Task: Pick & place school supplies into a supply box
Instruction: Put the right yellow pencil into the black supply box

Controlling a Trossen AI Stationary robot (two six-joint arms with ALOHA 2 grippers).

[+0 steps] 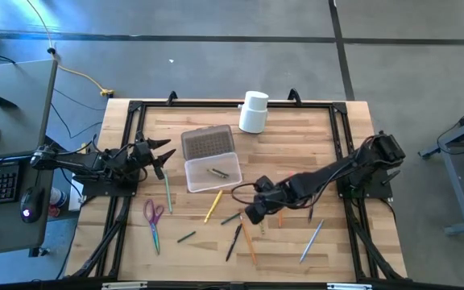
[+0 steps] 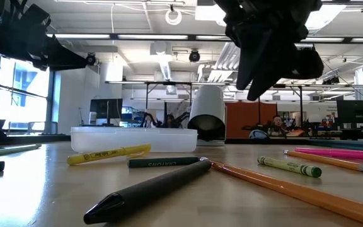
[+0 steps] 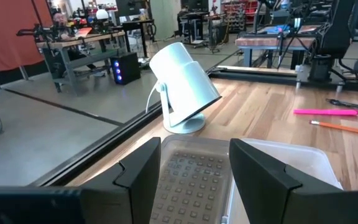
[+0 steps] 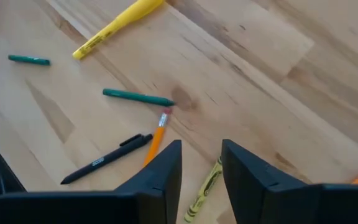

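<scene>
Black pen (image 2: 150,189) lies closest to us on the bench, light, stiff and slick-barrelled; we would take it mid-shaft, across its width. Going left to right with the box (image 1: 210,159) as landmark: left jaws (image 1: 161,155) hang released just left of it; the box sits open, two small items inside. Yellow marker (image 1: 213,206) lies just below it, then green crayons and orange pencils. Right jaws (image 1: 254,213) hover lower right of the box, parted, holding nothing, over a crayon (image 4: 205,186).
</scene>
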